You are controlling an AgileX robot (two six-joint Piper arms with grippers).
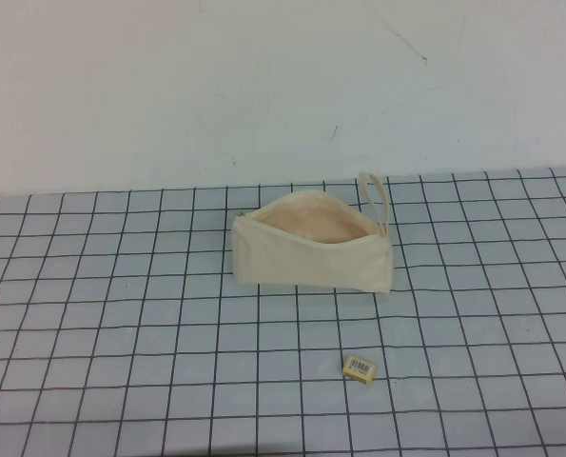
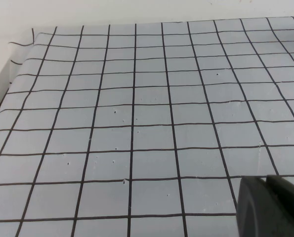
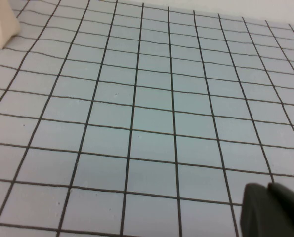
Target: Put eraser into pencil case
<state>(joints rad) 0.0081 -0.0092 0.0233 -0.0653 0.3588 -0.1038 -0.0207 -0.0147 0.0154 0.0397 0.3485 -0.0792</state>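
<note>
The cream-white pencil case (image 1: 311, 252) stands in the middle of the gridded mat, zip open, its peach lining showing and its loop strap (image 1: 376, 198) at its right end. The tan-yellow eraser (image 1: 360, 367) with a barcode label lies on the mat in front of the case, a little to the right. Neither arm shows in the high view. My left gripper (image 2: 266, 180) is shut and empty over bare mat. My right gripper (image 3: 269, 186) is shut and empty over bare mat, and a corner of the case (image 3: 0, 23) shows far from it.
The grey mat with black grid lines (image 1: 121, 314) covers the table. A plain white wall (image 1: 263, 86) rises behind it. The mat's edge with a white border (image 2: 8, 69) shows in the left wrist view.
</note>
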